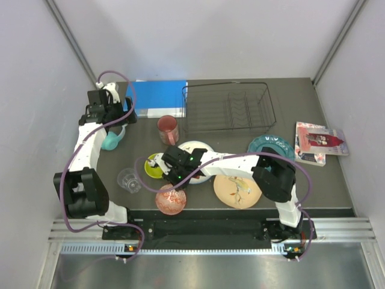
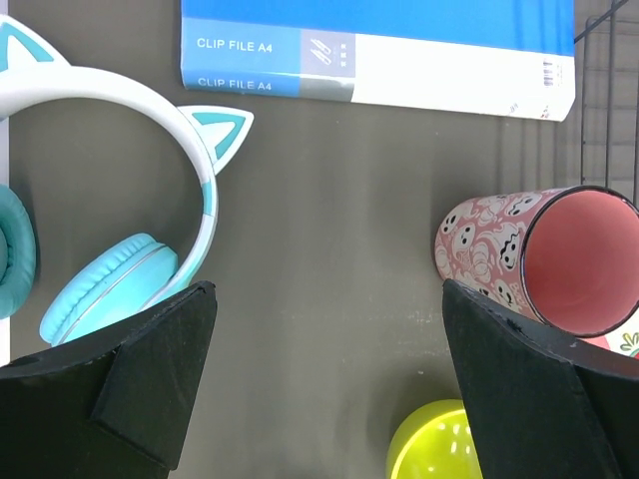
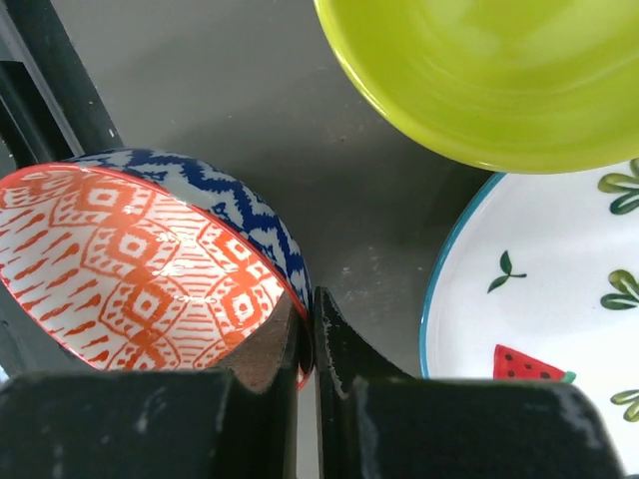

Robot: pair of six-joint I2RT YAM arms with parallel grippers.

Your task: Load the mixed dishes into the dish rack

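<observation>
Jaws of the right gripper (image 3: 310, 314) pinch the rim of the red patterned bowl (image 3: 130, 249) at the table's (image 1: 334, 180) near edge; from there you find the dish rack (image 1: 228, 111) at one o'clock.

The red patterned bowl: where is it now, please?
Top view: the bowl sits at the near edge, left of the peach plate, rim in the right gripper.
</observation>
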